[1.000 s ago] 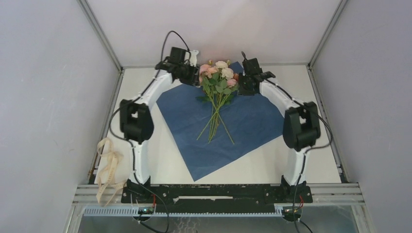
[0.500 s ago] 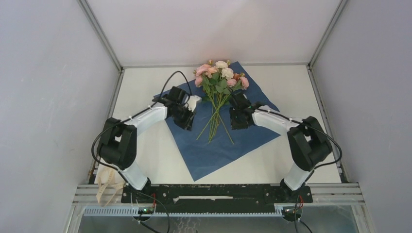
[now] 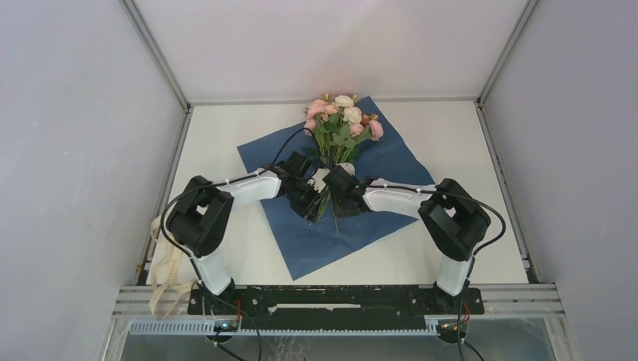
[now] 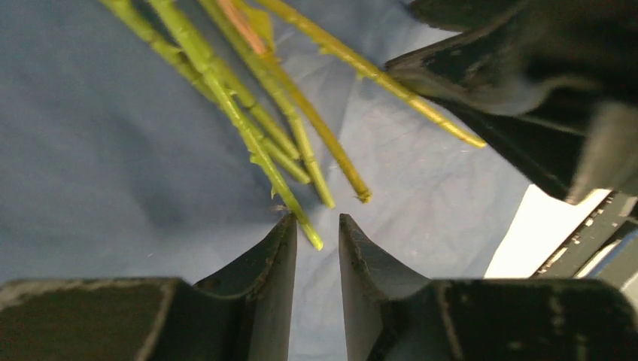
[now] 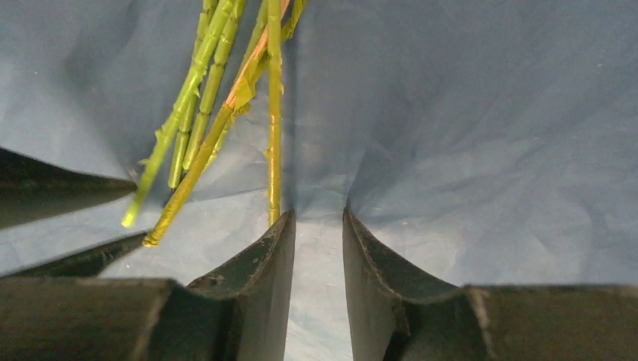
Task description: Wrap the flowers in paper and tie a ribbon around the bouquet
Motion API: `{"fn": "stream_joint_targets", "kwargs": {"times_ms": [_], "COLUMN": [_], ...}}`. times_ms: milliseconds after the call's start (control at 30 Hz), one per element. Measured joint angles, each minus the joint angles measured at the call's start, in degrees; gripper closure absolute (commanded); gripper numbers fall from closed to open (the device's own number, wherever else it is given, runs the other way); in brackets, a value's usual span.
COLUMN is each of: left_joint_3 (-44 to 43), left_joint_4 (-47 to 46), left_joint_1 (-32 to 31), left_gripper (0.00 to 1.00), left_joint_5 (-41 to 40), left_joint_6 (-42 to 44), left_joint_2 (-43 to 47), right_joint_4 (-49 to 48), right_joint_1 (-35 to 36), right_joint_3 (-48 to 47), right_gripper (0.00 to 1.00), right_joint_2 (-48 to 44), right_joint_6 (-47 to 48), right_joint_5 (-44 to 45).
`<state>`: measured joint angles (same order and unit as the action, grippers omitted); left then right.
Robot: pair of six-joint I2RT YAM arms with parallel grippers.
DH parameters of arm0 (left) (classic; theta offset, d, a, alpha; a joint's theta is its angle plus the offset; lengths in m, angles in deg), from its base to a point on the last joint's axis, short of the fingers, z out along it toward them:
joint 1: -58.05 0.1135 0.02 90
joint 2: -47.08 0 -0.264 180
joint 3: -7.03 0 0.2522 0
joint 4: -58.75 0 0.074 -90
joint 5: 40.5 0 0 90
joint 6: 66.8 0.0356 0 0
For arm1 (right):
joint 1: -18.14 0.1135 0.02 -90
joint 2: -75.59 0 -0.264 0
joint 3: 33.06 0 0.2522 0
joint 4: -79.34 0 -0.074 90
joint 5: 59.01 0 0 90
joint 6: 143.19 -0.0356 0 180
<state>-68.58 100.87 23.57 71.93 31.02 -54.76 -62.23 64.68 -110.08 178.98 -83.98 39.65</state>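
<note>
Wrapping is barely begun, I judge. The thin blue paper sheet point(image 5: 466, 113) lies beneath the left gripper point(image 4: 316, 226) and right gripper point(image 5: 317, 219), jaws narrowly apart and empty. The green stem ends point(image 4: 258, 150) of the pink-and-cream rose bunch point(image 3: 342, 113) lie just ahead. The next move calls for gripping a paper edge.

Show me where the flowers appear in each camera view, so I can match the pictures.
Top external: the flowers lie top centre, blooms toward the far edge, stems pointing toward the arm bases.
Left wrist: stems only, running from upper left to centre.
Right wrist: stems only, upper left of centre.
Shared landmark: the paper, blue, lies under them in all three views.
</note>
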Motion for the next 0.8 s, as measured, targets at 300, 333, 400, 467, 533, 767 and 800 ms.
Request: {"fn": "stream_joint_targets", "kwargs": {"times_ms": [300,333,400,467,533,767,800], "left_joint_3": [0.2,0.2,0.1,0.1,0.2,4.3,5.3], "left_joint_4": [0.7,1.4,3.3,5.6,7.2,10.8,11.5], "left_joint_1": [-0.3,0.2,1.9,5.2,9.0,23.1,24.8], "left_gripper": [0.59,0.58,0.54,0.51,0.47,0.39,0.39], "left_joint_5": [6.7,7.3,8.5,9.7,10.4,14.1,14.9], "left_joint_6": [0.9,1.5,3.2,5.5,8.0,18.7,19.6], "left_joint_2": [0.9,1.4,3.1,5.9,9.5,27.6,29.5], "right_joint_4": [3.4,3.6,4.2,4.3,3.9,-4.0,-5.3], "right_joint_1": [1.6,1.9,2.6,4.1,6.1,15.8,16.8], "right_joint_3": [1.7,2.5,3.5,4.3,5.0,6.8,6.8], "right_gripper": [0.61,0.6,0.55,0.49,0.39,0.16,0.15], "right_joint_2": [-5.9,-8.0,-12.1,-16.5,-20.1,-19.1,-17.4], "right_joint_6": [-0.2,0.6,2.4,5.2,7.8,14.7,15.2], "right_joint_5": [3.1,3.1,3.2,2.9,1.7,-5.0,-5.6]}}
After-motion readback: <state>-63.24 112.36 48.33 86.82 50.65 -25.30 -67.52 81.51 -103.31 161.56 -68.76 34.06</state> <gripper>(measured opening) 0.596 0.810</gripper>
